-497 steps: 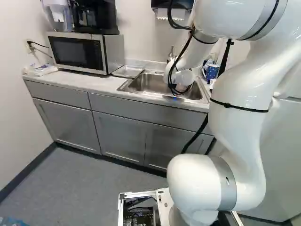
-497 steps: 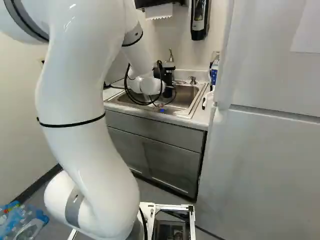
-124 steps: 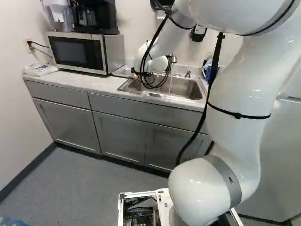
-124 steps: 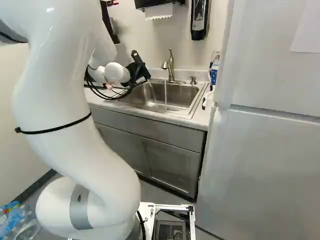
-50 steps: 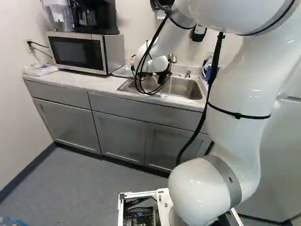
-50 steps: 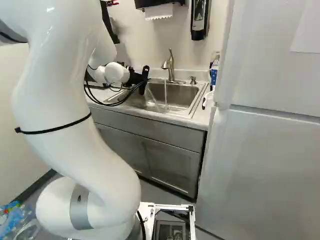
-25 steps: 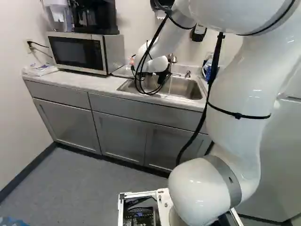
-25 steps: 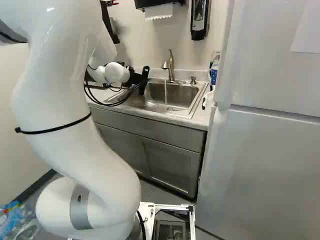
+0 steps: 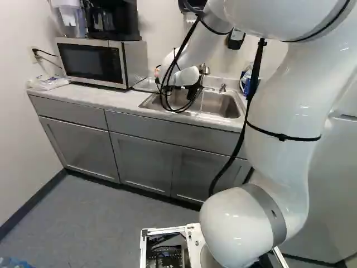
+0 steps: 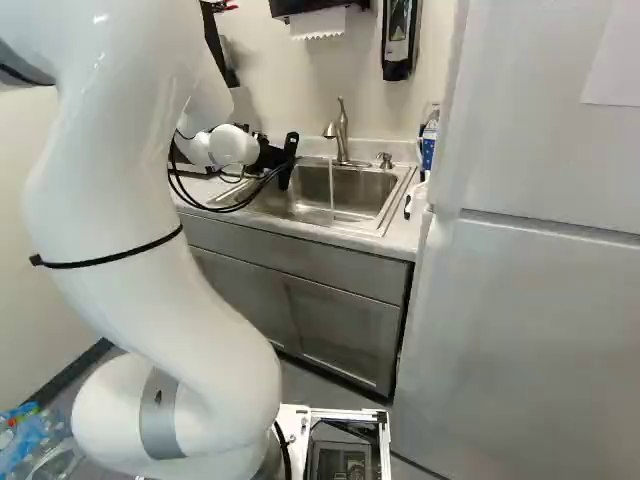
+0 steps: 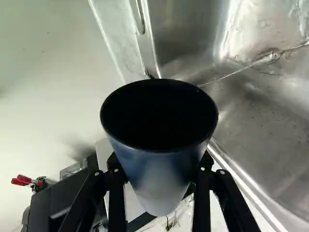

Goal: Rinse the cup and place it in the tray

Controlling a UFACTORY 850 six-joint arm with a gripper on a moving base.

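My gripper [image 10: 286, 162] hangs over the left part of the sink [image 10: 378, 222], and in the left base view it is partly behind cables. In the wrist view the gripper [image 11: 159, 181] is shut on the blue and white cup [image 11: 161, 183], one black finger on each side. The cup's dark mouth faces the wrist camera; neither base view shows the cup clearly. Water falls from the faucet [image 10: 341, 135] in a thin stream [image 10: 331, 188], apart from the gripper. What looks like a silver tray [image 9: 144, 84] lies beside the sink, partly behind my wrist.
A microwave [image 9: 92, 61] stands on the counter left of the sink. Right of the sink are a soap pump [image 10: 385, 160], a white-handled item [image 10: 416, 198] and a blue item [image 10: 428, 150] near the fridge [image 10: 540, 300]. A towel dispenser [image 10: 310, 8] hangs above.
The arm went left from over the sink's middle, then the gripper turned; it has been still for the last second. A second, slanting trickle below the gripper has stopped. The base has not moved.
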